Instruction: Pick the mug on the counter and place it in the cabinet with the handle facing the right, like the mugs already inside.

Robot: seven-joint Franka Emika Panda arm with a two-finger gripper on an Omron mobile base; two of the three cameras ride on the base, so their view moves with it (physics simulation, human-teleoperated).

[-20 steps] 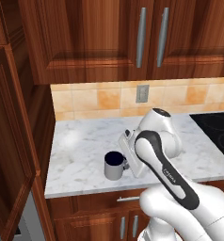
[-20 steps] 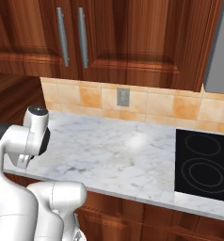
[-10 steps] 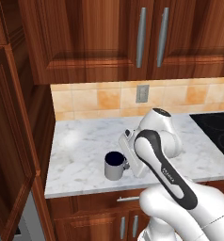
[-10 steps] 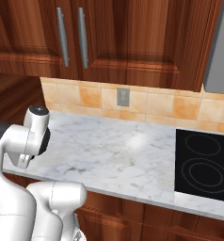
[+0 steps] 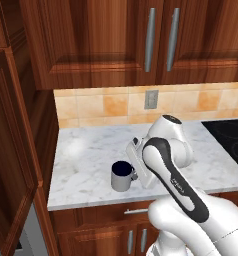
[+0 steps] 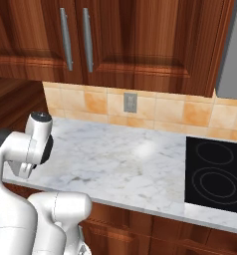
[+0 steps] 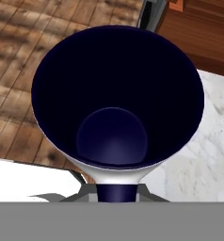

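Presently the mug [image 5: 122, 176] is held upright in the air above the front edge of the counter [image 5: 86, 150], dark inside showing (seen straight down from the hand view [image 7: 116, 108]). Gripper [image 5: 135, 172] pinched narrow on the handle [image 7: 116, 192], on the mug's right side.

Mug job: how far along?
Done: gripper shut on the handle of the mug. In hand: mug is lifted off the counter, held over its front edge. Left: carry it left into the cabinet, handle facing right.
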